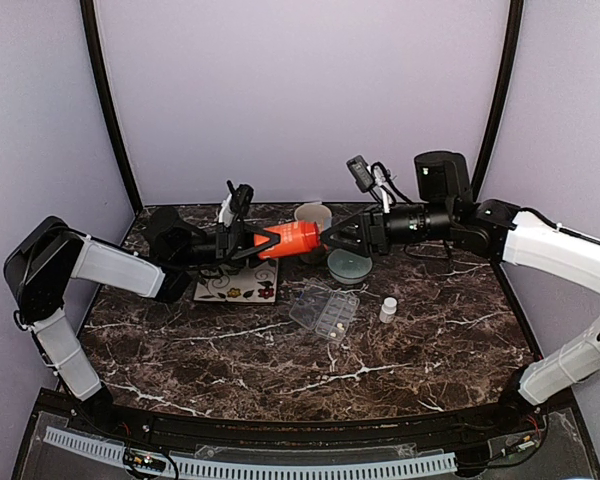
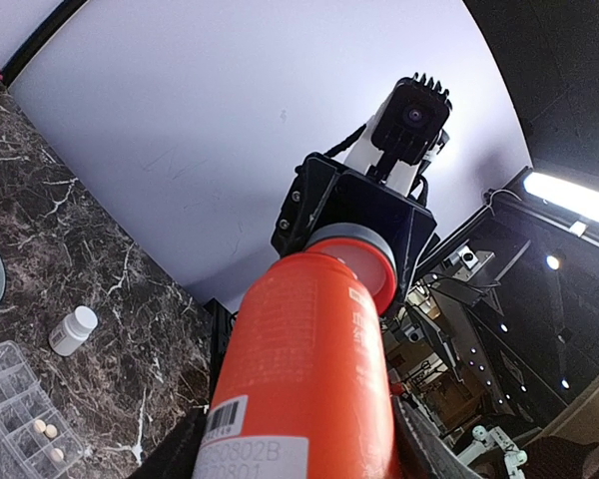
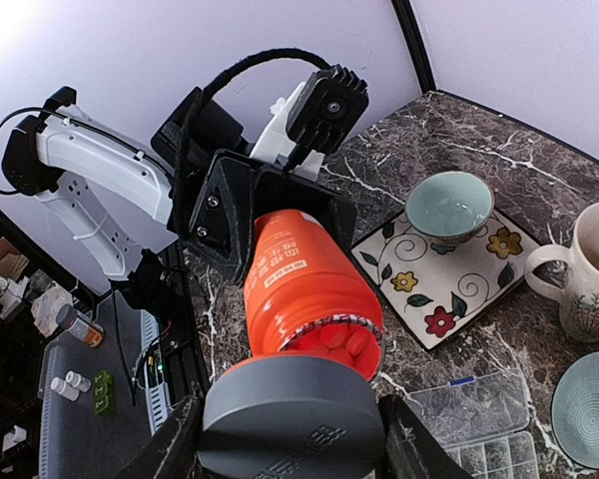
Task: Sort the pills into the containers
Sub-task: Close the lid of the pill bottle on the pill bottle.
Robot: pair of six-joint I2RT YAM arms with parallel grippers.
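My left gripper (image 1: 258, 243) is shut on an orange bottle (image 1: 292, 240) and holds it level above the table. It fills the left wrist view (image 2: 309, 369). My right gripper (image 1: 330, 238) is shut on the bottle's grey cap (image 3: 292, 417), which sits just off the open mouth. Round tablets (image 3: 339, 339) show inside the mouth. The clear pill box (image 1: 325, 310) lies open on the table below, with three pale pills (image 2: 47, 431) in one end compartment. Part of the box also shows in the right wrist view (image 3: 479, 439).
A small white bottle (image 1: 388, 309) stands right of the pill box. A mug (image 1: 313, 217) and a pale green dish (image 1: 350, 265) sit behind it. A floral tile (image 1: 238, 288) at the left carries a green bowl (image 3: 449, 205).
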